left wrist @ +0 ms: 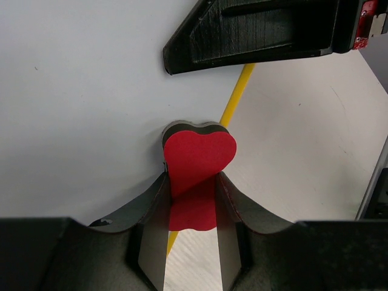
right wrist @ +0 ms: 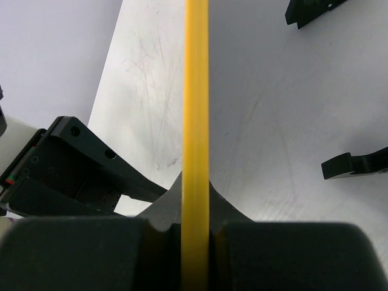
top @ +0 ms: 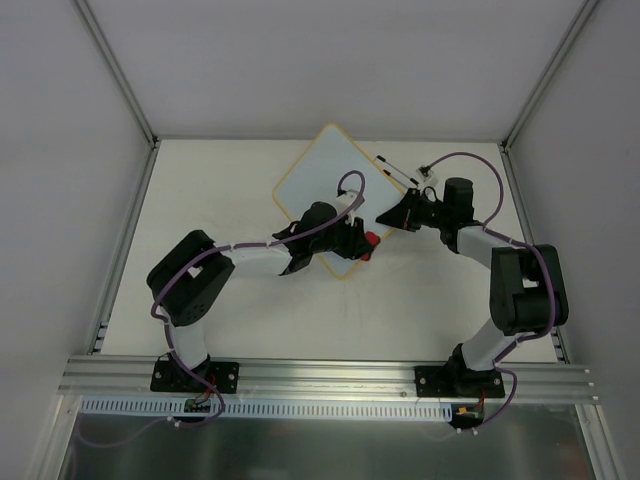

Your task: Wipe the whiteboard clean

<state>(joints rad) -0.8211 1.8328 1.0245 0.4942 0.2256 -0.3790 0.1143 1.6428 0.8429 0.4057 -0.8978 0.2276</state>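
— White panel in a yellow frame: location of the whiteboard [top: 315,180]?
— Held up off the table [top: 200,200] by the right gripper, cornerwise, at centre toward the far side, between both arms. Shows no marks on the visible part of the panel in the overhead view. Partly covered by the left arm [top: 250,260].
— Condition and purpose of the right gripper [top: 388,216]?
— Clenched on the frame [right wrist: 196,91], near the right-hand corner. Serves, by judgement, as a clamp: prevents sliding and turning under wiping force.
— And the left gripper [top: 360,243]?
— Clamped tight on the red eraser [left wrist: 199,151], a heart-shaped foam block with a dark backing. Holds the block upright between the fingers [left wrist: 150,236], projecting past the tips, to present foam alone to the panel. Sits at the near-right edge, just beside the frame and near the right gripper.
— Contact with the panel?
— Cannot tell from these views.
— Stage of work?
— Judged late, or between strokes, with the area beneath the arm hidden.
— Risk?
— Collision of the two grippers at the shared corner. Direct strokes away from the clamp.
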